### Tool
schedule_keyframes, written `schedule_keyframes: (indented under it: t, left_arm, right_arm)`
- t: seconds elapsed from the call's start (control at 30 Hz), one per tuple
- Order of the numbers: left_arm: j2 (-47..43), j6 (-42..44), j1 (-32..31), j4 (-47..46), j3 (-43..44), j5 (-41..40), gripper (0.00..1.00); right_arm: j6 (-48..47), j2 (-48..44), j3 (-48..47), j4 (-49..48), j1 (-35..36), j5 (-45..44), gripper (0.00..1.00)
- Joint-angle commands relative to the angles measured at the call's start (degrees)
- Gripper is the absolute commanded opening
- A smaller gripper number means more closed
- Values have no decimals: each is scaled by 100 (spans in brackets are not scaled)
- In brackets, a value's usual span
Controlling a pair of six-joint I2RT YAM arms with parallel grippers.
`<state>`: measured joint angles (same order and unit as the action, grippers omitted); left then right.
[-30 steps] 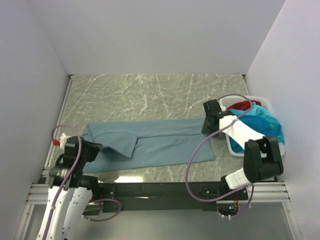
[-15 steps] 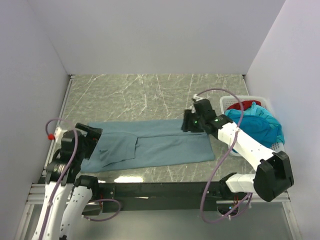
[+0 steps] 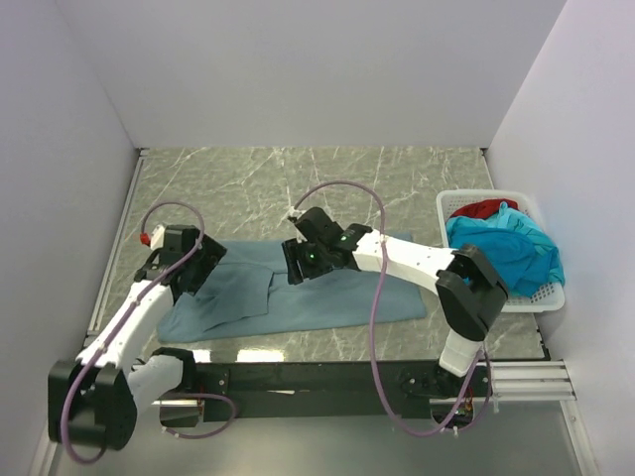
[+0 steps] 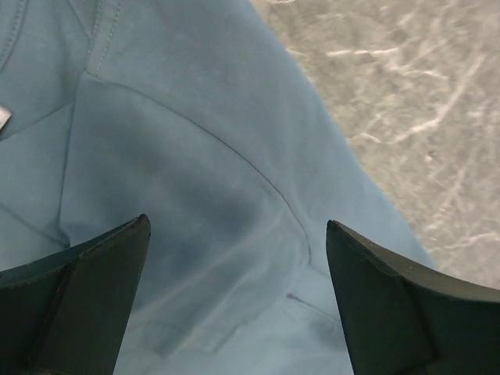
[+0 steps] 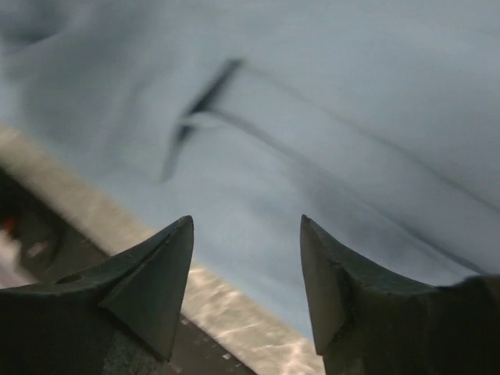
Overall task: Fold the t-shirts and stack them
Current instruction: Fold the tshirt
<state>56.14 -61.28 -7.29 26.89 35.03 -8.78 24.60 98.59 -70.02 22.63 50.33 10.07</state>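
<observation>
Large grey-blue cloth t-shirt (image 3: 342, 290) lies spread for folding; left hand (image 3: 195, 270) hovers wide open, empty, over its sleeved end, right hand (image 3: 303, 263) half-open, empty, mid-shirt.

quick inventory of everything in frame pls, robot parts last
grey-blue t-shirt: 1, muted grey-blue, spread on the table, a flap folded over near its left end
turquoise t-shirt: 1 bundle, bright turquoise, heaped in the basket
red t-shirt: 1, red, far end of the basket, mostly hidden
basket: 1, white lattice, right edge of the table
table: 1, grey-green marble pattern
left gripper: 1, black, open above the shirt's left end
right gripper: 1, black, open above the shirt's middle
</observation>
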Motion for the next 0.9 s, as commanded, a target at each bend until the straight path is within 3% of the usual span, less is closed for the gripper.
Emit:
schedule_keyframes:
  t: [0.0,0.07,0.27,0.5,0.7,0.87]
  left_arm:
    - [423,177,43,-659,-92,104,100]
    - [792,212,61,-834,-180,87,100]
    - [2022,274,131,-1186,21,332,99]
    - [3821,379,149,-1223,1364,96,99]
    - [5675,660,123,-1309,3918,420,99]
    - [7496,872,-246,-731,6530,903,99]
  right_arm:
    - [18,108,-459,565,-216,-1014,65]
    - [27,196,-469,672,-469,-1383,71]
    - [176,328,-47,417,-1428,-1059,73]
    - [27,548,497,338,-1825,-1279,74]
    - [-51,-320,1716,-30,-1597,-392,74]
    - [-175,-902,2255,31,-376,285,74]
